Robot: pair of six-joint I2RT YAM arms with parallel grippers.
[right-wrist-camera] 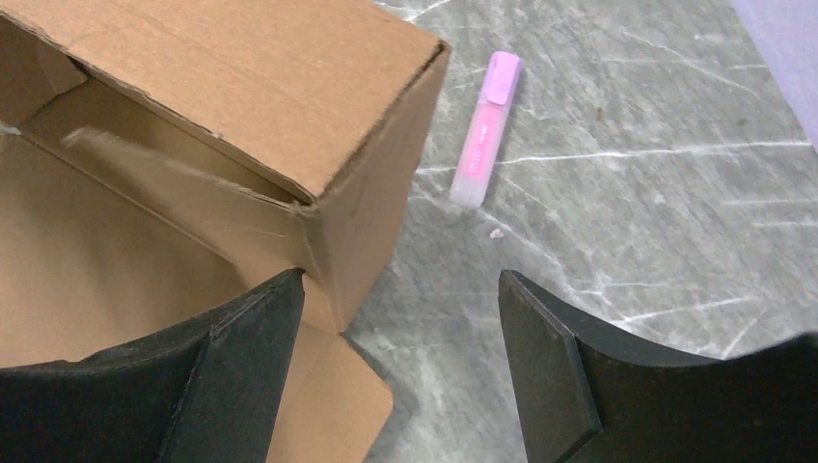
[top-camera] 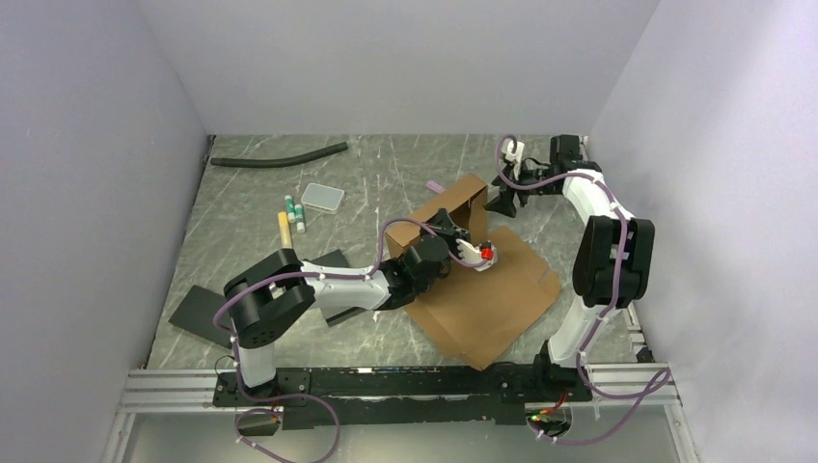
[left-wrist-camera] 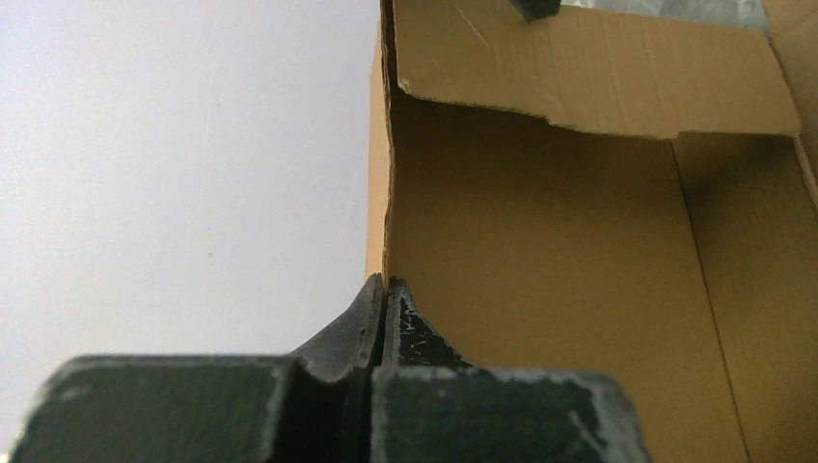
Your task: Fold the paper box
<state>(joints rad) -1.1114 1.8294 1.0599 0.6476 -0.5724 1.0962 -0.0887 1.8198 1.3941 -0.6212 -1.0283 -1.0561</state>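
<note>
We reach our left arm low and forward, the left gripper (left-wrist-camera: 386, 289) pinched tight on the upright wall edge of the paper box (left-wrist-camera: 540, 270); the box's floor and far wall spread out to the right of these jaws. Our right arm arches over and bends down at the box's far corner, with the right gripper (right-wrist-camera: 400, 318) spread wide. The box corner sits by its left finger, bare marbled table (right-wrist-camera: 627, 193) fills the gap, and a pink highlighter (right-wrist-camera: 485, 145) lies ahead, apart from the box.
</note>
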